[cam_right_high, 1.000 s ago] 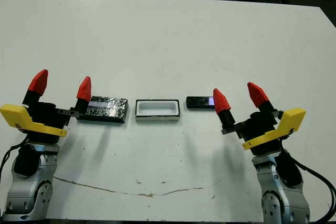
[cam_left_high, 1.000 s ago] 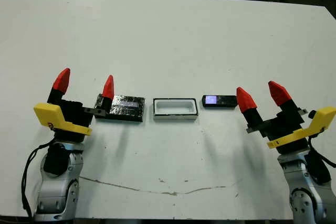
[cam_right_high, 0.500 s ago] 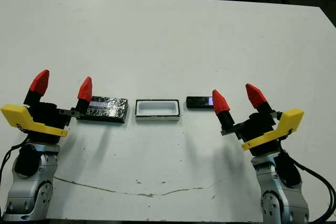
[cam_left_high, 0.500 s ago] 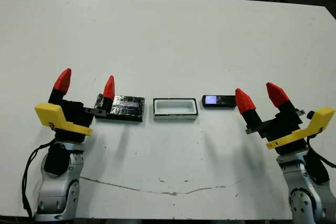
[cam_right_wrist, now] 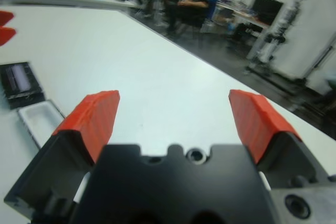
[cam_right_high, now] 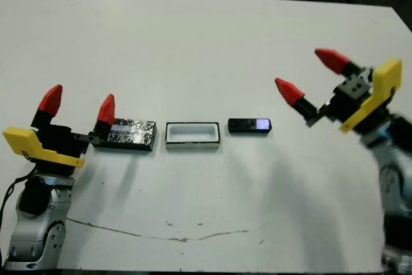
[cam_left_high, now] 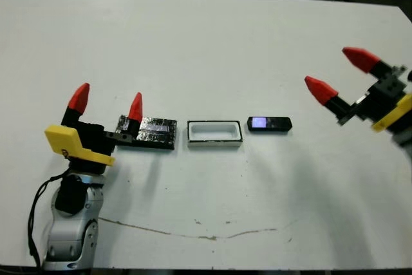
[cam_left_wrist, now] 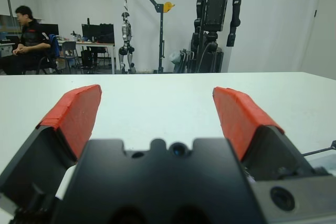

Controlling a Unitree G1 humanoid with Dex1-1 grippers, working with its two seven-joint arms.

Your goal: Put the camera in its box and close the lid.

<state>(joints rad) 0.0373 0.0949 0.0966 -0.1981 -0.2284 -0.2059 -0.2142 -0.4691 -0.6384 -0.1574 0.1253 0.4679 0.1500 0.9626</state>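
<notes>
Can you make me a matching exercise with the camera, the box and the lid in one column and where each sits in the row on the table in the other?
Things:
1. camera
2. box
3. lid

Places:
A. middle of the row
B. the row's end by the left gripper
C. the row's end nearer the right gripper

Pairs: 1-C, 2-A, 3-B

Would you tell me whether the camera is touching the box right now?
Apart. The left eye view shows a strip of white table between the camera and the box.

Black camera (cam_left_high: 270, 123) with bluish screen, white-walled dark-rimmed box (cam_left_high: 215, 134), glossy black lid (cam_left_high: 149, 132) with silvery strip.
</notes>
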